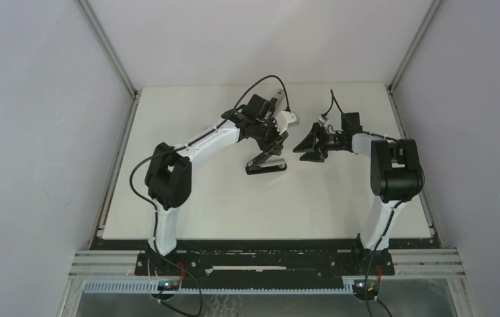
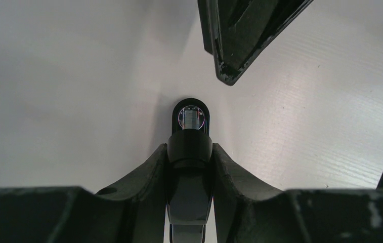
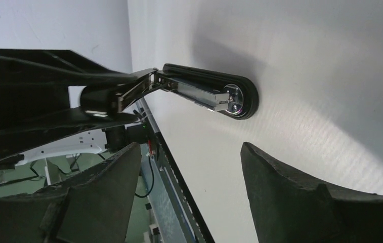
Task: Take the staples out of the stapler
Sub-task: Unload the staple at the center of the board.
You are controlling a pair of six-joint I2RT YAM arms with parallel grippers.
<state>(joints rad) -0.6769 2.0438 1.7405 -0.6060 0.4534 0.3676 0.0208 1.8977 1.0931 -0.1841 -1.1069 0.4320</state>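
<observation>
Gripping the lifted top of the black stapler [image 1: 267, 162], the left claw [image 2: 189, 152] is clenched; the right claw [image 3: 189, 152] hangs released just beside its nose. Staples can't be made out in its metal channel [image 3: 199, 94].

White table [image 1: 234, 208] between plain grey walls [image 1: 35, 132].

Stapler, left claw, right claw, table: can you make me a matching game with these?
Column one:
1 stapler
2 left claw
3 right claw
4 table

Column two:
A white and flat
B open, holding nothing
C shut on the stapler
D black, base resting on the table

Pairs: 1-D, 2-C, 3-B, 4-A
</observation>
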